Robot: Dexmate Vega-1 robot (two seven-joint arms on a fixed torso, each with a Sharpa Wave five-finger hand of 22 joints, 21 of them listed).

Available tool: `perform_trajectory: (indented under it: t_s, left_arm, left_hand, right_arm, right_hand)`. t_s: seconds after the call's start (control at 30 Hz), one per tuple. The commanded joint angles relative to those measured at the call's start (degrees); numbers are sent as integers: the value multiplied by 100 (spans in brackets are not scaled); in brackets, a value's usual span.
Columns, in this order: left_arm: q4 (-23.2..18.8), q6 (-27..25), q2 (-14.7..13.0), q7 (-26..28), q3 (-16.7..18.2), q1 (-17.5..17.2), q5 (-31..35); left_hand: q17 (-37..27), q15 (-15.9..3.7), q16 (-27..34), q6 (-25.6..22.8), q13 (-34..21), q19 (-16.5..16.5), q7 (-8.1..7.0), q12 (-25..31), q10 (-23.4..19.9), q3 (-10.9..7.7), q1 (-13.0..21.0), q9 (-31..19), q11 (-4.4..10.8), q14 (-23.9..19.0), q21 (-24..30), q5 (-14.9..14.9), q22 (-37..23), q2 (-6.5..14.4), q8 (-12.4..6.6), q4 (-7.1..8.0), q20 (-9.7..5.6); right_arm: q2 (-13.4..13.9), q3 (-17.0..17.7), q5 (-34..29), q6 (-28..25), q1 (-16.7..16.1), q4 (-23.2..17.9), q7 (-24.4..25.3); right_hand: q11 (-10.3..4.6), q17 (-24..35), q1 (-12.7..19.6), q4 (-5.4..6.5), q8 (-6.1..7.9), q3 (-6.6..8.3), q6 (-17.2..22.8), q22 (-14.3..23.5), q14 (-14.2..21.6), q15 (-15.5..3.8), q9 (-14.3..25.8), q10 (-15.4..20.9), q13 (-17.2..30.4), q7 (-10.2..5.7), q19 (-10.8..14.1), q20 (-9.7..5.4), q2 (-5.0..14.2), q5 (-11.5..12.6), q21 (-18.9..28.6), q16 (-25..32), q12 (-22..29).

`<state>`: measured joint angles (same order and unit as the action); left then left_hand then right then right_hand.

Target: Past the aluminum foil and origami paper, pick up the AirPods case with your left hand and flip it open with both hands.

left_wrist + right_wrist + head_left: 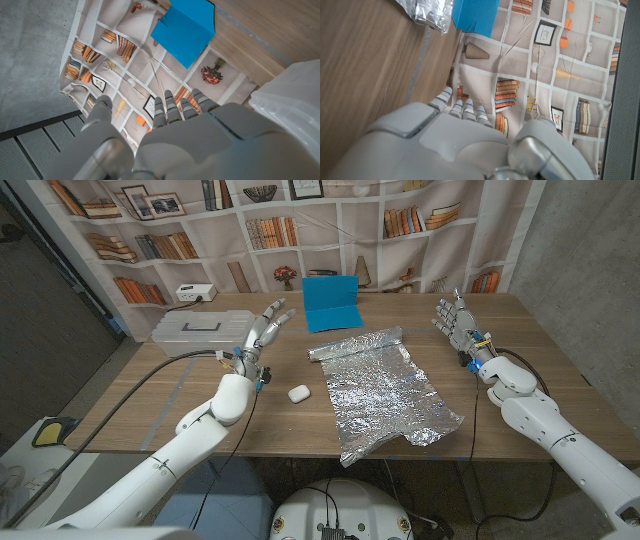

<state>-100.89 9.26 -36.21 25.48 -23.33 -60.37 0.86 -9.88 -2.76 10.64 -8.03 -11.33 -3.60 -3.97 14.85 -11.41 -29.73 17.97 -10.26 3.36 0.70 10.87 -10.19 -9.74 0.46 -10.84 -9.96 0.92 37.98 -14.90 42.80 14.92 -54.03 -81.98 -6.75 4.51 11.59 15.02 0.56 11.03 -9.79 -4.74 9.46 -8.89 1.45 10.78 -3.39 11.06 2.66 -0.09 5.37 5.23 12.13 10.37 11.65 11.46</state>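
Observation:
A small white AirPods case [298, 393] lies shut on the wooden table, just left of the crinkled aluminum foil sheet [383, 388]. Behind the foil stands folded blue origami paper [330, 302], also seen as blue paper [184, 29] and blue paper [474, 16]. My left hand [263, 333] is raised above the table behind and left of the case, fingers spread, holding nothing; its palm side shows in the left wrist view. My right hand [456, 322] is held up at the right of the foil, fingers apart and empty; its palm side shows in the right wrist view.
A clear plastic box [201, 330] sits at the back left, close to my left hand, with a white power strip [196, 293] behind it. A bookshelf-print backdrop [300, 220] hangs behind the table. Foil edge [427, 12] lies near the blue paper.

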Motion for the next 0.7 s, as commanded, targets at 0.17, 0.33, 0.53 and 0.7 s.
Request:
perform_trajectory:
  t_s: [0.17,0.33,0.53,0.7]
  left_arm:
    - [-640,-737,-290,407,20,-238,960]
    - [-759,-918,-336,511,33,-289,1179]
    - [-991,-1392,-457,659,-54,-325,1776]
    - [-910,-1367,-373,920,-112,-334,1982]
  left_hand:
    - [-7,-24,30,314,-26,-47,-45,60,-212,-33,185,-14,19,-85,30,0,-8,-40,67,-2,62]
    - [-7,-19,27,448,-28,-69,-142,72,-301,-44,282,-12,47,-119,26,-8,-7,-65,72,-10,70]
    - [-8,-80,27,569,-31,-137,-348,62,-362,-51,434,-8,75,-177,32,-7,-6,-134,55,-25,-27]
    - [-8,-98,48,580,-32,-194,-269,82,-464,-27,495,-7,102,-270,40,14,-5,-225,30,-26,-21]
  right_arm:
    - [-33,-9,-11,34,76,104,-32]
    - [-61,-19,-7,42,80,128,-27]
    - [-67,-31,-14,24,85,121,-9]
    - [-66,-57,-35,-12,88,120,11]
  right_hand:
    - [1,16,87,-36,-9,15,-49,25,-65,-20,23,-4,30,-30,-64,11,17,-23,30,-23,8]
    - [1,16,89,-38,-4,17,-43,25,-63,-20,23,-6,30,-33,-66,13,18,-25,30,-21,8]
    - [-3,16,89,-40,-1,17,-43,25,-66,-28,24,-7,30,-38,-73,13,17,-27,29,-20,8]
    - [6,16,92,-42,1,20,-43,26,-70,-24,24,-6,30,-37,-76,15,18,-28,29,-20,10]
